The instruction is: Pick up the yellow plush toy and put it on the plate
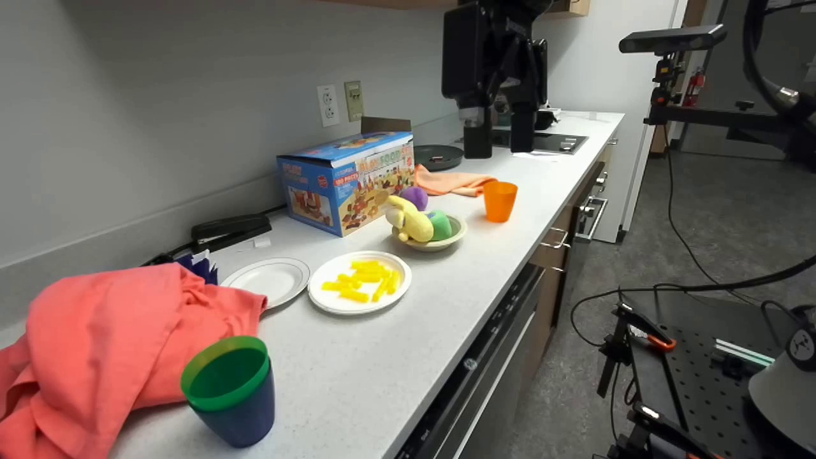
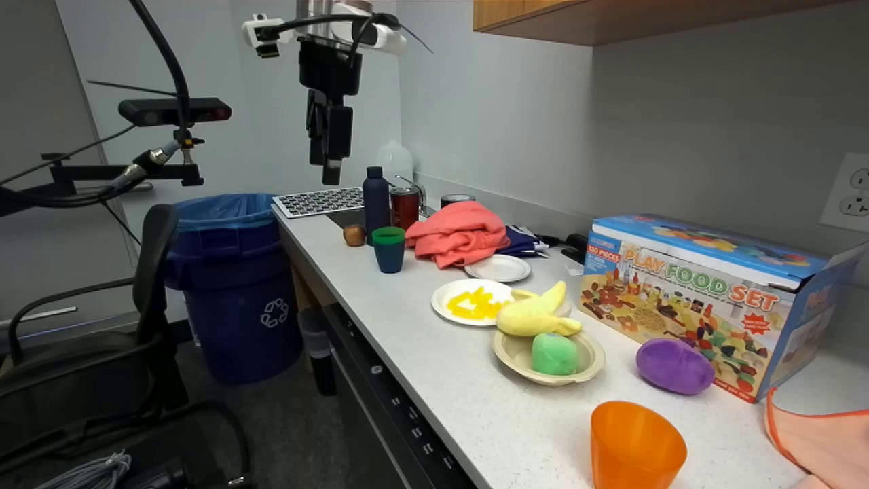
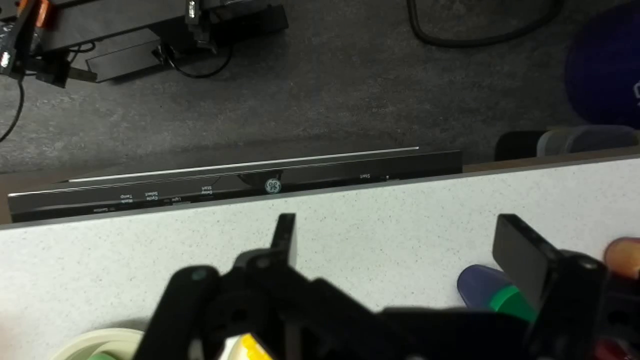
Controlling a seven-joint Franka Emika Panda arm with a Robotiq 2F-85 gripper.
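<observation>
speckled white counter [image 1: 344, 382], grey wall [image 1: 191, 95], dark floor [image 3: 325, 90], fingers [image 1: 523, 131] apart above

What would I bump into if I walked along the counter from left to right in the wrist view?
The bowl, then the yellow pieces, then the cups, then the round brown thing, which the picture's edge cuts off.
</observation>
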